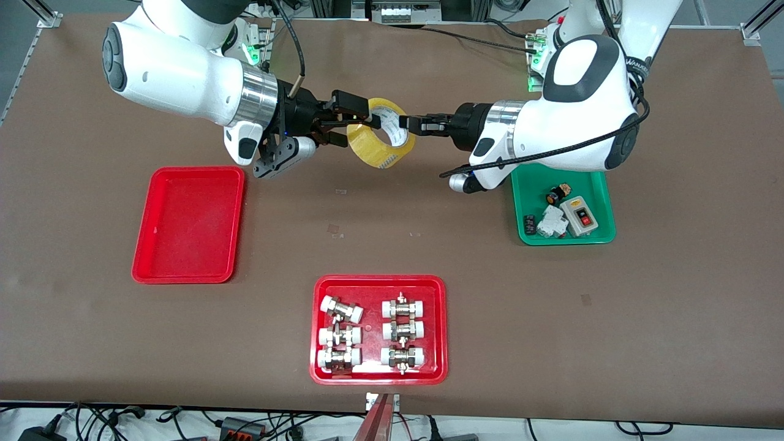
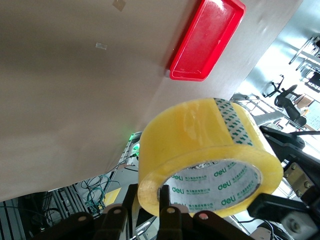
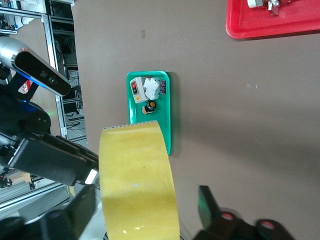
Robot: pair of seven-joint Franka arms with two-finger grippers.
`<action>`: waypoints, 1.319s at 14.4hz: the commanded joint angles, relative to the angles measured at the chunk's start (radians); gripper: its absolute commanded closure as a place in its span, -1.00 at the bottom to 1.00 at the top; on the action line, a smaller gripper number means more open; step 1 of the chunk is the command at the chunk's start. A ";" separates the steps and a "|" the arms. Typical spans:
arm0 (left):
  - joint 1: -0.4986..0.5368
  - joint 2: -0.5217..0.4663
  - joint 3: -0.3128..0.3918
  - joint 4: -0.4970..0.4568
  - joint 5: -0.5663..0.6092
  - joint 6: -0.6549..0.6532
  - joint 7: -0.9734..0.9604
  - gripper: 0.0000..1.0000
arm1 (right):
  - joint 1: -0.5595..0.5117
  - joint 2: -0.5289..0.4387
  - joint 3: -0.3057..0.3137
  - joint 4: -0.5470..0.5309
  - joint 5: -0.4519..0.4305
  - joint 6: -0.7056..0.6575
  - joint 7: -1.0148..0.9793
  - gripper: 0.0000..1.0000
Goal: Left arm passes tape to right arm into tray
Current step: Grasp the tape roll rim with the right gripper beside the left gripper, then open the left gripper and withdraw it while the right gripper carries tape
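The yellowish tape [image 1: 372, 152] hangs in the air over the table's middle, between the two arms. My left gripper [image 1: 405, 123] reaches in from the left arm's end and is shut on the roll's wall [image 2: 200, 130], one finger inside the hole and one outside [image 2: 147, 197]. My right gripper [image 1: 355, 125] comes from the right arm's end. It stands open around the roll [image 3: 135, 175], one finger [image 3: 207, 205] clear of the roll's side. The plain red tray [image 1: 190, 226] lies empty on the table toward the right arm's end, nearer to the front camera.
A green tray [image 1: 603, 236] with switches and small electrical parts lies under the left arm. A red tray [image 1: 440, 343] holding several white-capped metal fittings sits near the table's front edge. Bare brown tabletop lies between the trays.
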 commanded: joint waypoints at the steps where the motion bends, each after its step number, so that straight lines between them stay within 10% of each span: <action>1: 0.007 0.007 -0.003 0.029 -0.027 -0.021 0.003 1.00 | 0.003 0.006 -0.002 0.020 0.018 -0.013 -0.011 0.18; 8: 0.009 0.006 -0.003 0.029 -0.026 -0.022 -0.004 0.83 | 0.000 0.006 -0.004 0.020 0.018 -0.012 -0.013 0.35; 9: 0.019 0.004 -0.002 0.029 -0.027 -0.037 -0.007 0.17 | 0.000 0.006 -0.004 0.020 0.018 -0.012 -0.013 0.35; 10: 0.036 0.004 -0.002 0.029 -0.027 -0.072 -0.003 -0.99 | 0.000 0.006 -0.004 0.020 0.018 -0.013 -0.014 0.35; 19: 0.275 0.000 0.006 0.208 0.257 -0.407 0.000 -1.00 | -0.095 0.065 -0.015 0.006 0.015 -0.027 -0.071 0.35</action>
